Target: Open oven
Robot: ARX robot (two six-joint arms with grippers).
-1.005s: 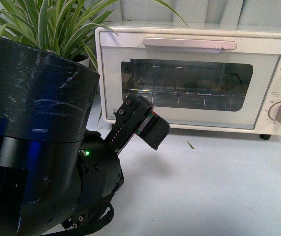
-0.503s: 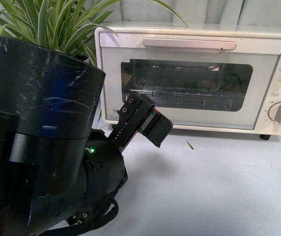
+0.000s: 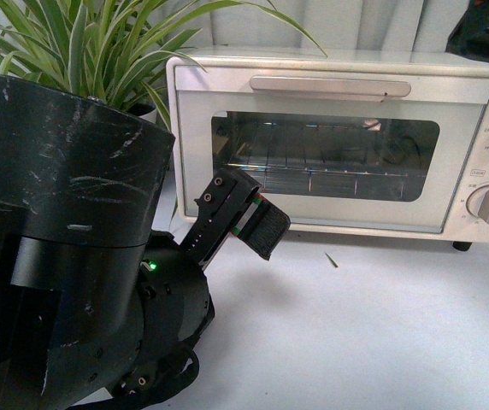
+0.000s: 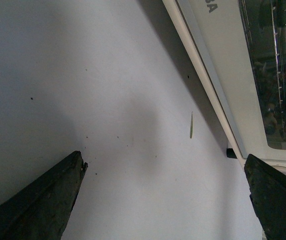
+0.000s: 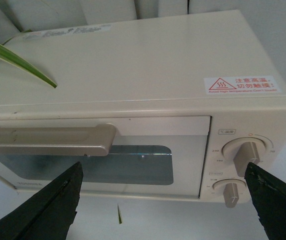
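The cream-white oven (image 3: 330, 137) stands at the back of the white table with its glass door shut and its silver bar handle (image 3: 330, 85) across the top. My left gripper (image 3: 262, 224) is open and empty, low in front of the door's lower left corner. In the left wrist view the left gripper (image 4: 164, 165) hangs over bare table beside the oven's bottom edge (image 4: 223, 60). My right gripper (image 5: 164, 172) is open and empty, above and in front of the oven (image 5: 133, 65), between the handle's end (image 5: 48, 141) and the two knobs (image 5: 245, 155).
A striped-leaf potted plant (image 3: 82, 43) stands left of the oven, behind my bulky black left arm (image 3: 65, 256). A small leaf sliver (image 3: 332, 259) lies on the table (image 3: 381, 325) before the door. A black part of the right arm (image 3: 484, 30) shows at top right.
A black part of the right arm has come into the front view's top right corner. The left gripper has hardly moved. The oven door stays shut.
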